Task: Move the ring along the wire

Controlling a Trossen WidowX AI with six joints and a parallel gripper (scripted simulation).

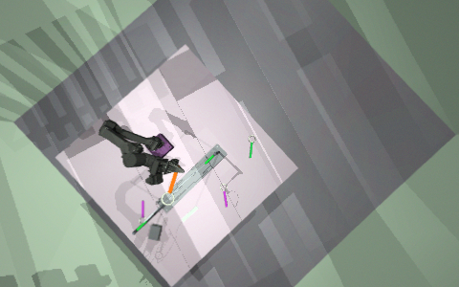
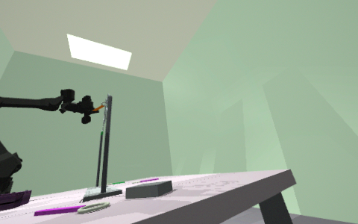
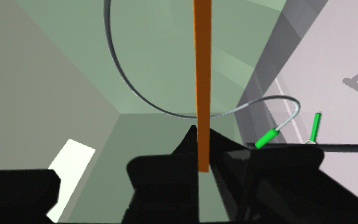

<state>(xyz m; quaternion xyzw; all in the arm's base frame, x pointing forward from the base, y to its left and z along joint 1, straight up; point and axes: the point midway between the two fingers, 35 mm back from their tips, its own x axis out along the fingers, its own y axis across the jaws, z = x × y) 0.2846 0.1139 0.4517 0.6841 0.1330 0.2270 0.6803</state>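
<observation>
My gripper (image 1: 178, 170) (image 2: 96, 110) (image 3: 197, 128) is shut on the orange handle (image 1: 173, 183) (image 2: 100, 107) (image 3: 202, 70), high above the table. The pale ring (image 1: 167, 199) at the handle's far end is over the middle stretch between the posts, nearer the lower-left one; it is out of the wrist view. The thin grey wire (image 3: 122, 77) curves behind the handle in the wrist view. Whether it touches the ring or handle, I cannot tell. One green part (image 1: 140, 227) is at the lower-left post; the other green part (image 1: 209, 158) (image 2: 101, 133) (image 3: 266, 138) is by the far post (image 2: 99, 160).
The near post (image 2: 107, 149) rises from the stand's plate (image 1: 221, 147). A grey block (image 1: 155, 232) (image 2: 149, 190) lies near it. Loose magenta bars (image 1: 142, 209) (image 1: 226, 199) (image 2: 60, 210) and a green bar (image 1: 251, 150) (image 3: 315, 127) with pale rings lie around. A purple box (image 1: 164, 143) is by the arm.
</observation>
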